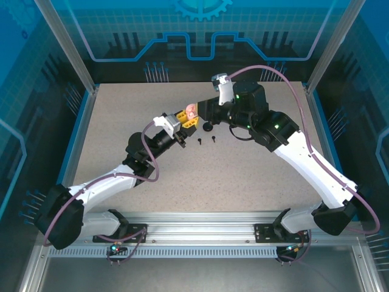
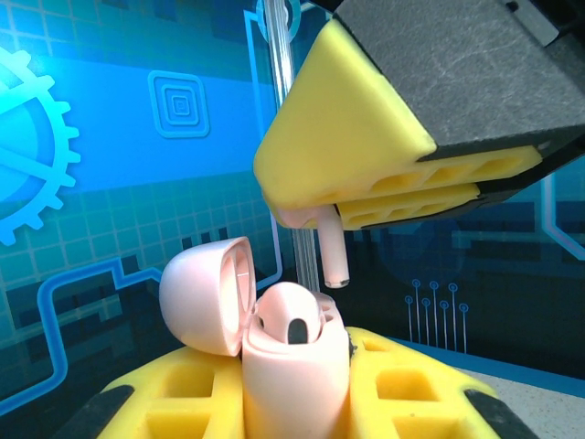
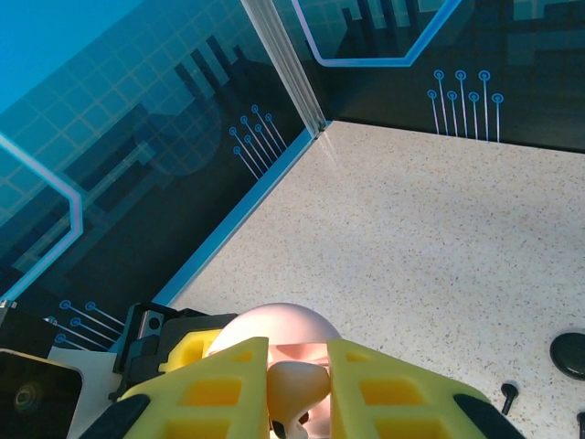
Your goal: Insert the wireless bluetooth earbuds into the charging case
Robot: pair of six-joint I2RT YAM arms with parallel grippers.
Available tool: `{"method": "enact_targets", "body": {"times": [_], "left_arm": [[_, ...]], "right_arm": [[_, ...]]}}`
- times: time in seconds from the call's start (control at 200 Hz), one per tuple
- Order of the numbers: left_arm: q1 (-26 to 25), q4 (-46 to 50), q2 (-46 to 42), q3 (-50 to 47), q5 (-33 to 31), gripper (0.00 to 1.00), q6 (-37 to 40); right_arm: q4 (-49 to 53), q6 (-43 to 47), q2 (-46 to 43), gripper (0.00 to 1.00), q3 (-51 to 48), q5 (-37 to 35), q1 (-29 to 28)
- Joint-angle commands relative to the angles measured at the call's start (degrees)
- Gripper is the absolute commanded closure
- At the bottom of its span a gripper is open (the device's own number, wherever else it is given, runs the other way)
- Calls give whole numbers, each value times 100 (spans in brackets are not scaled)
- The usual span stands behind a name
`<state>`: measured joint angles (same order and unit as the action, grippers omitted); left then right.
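The head of the pale earbud (image 2: pixel 331 256) hides between yellow fingers (image 2: pixel 347 137), upper centre. The base of the pink case (image 2: pixel 297 370) runs off the bottom edge.

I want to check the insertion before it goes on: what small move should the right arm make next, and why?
Probably ease the right arm straight down a little. The pale earbud in the right jaws hangs stem-down just above the open pink case, which the left jaws hold upright, lid tipped back.

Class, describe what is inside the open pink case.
The pink case shows one earbud already seated, a dark patch on its pale head; deeper parts are hidden. A pink earbud hangs above, pinched by the right gripper.
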<state>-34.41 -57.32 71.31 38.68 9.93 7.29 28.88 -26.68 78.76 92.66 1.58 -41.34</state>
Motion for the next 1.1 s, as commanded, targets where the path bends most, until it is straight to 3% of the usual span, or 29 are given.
{"method": "enact_targets", "body": {"times": [0.0,0.82,1.09], "left_arm": [[-42,-174,15,148,122,100,-147],[-43,-186,-52,206,87,100,-158],[-43,-187,-19,243,94,100,-166]], "right_arm": [[-173,83,47,81,56,35,-76],[-267,503,-97,82,-649,44,-242],[-102,875,-113,81,-684,-425,-552]]}}
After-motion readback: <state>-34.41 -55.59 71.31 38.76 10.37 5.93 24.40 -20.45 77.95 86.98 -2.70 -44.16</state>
